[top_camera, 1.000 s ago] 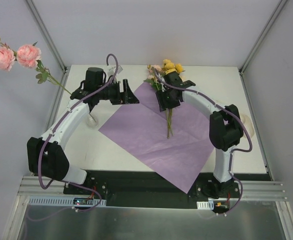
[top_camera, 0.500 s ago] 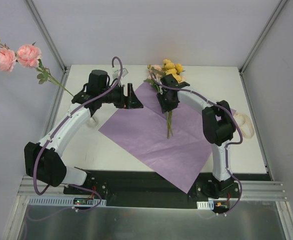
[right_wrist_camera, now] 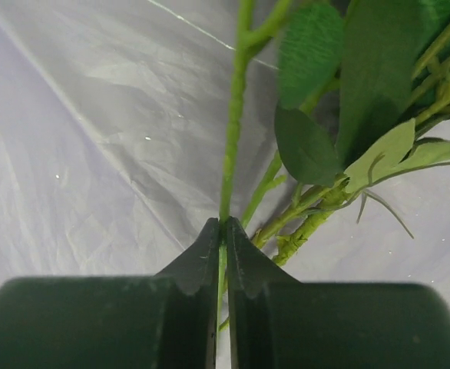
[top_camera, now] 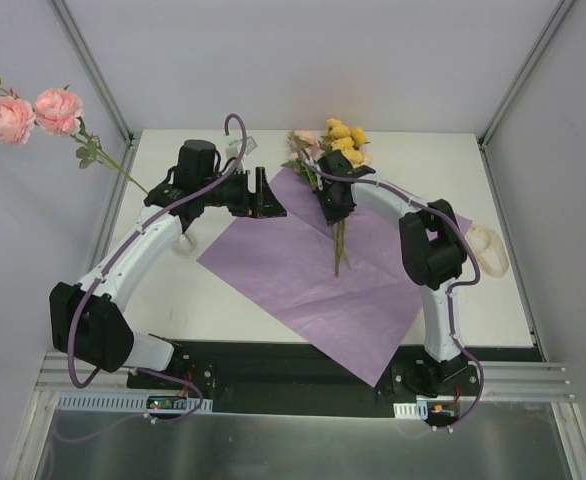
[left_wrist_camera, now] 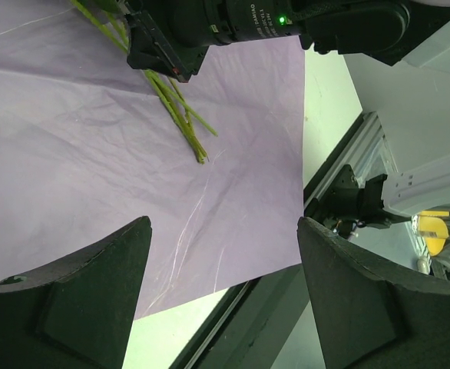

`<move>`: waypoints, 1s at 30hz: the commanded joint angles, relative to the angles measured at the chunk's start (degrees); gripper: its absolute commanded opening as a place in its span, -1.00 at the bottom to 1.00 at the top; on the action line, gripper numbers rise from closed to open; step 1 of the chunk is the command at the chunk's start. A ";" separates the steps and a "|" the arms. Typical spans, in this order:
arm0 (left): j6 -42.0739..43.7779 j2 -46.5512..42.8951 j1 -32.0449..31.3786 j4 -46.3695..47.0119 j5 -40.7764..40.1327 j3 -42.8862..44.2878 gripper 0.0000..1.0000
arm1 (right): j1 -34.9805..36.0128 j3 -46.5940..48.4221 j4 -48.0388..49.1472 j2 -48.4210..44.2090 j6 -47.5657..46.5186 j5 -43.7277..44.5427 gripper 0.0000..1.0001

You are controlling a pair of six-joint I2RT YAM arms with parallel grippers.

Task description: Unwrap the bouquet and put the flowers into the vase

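A purple paper sheet lies flat mid-table, one corner pointing toward the arm bases. The flowers lie on it, cut ends nearest. The right gripper has its jaws pinched tight on one thin green stem. To its left, the left gripper hangs over the sheet, jaws wide apart and empty. Farther back, yellow roses reach past the sheet's far corner. The vase peeks out beside the left forearm.

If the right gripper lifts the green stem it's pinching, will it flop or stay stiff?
Probably fairly stiff: the stem runs straight out of the right gripper. Likely top-heavy, given the blooms at the far end, so it may swivel.
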 commanded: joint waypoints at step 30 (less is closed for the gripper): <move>-23.58 -6.16 -3.83 16.16 -15.40 -7.02 0.07 | -0.40 -37.60 49.88 -38.73 30.17 -27.32 -0.98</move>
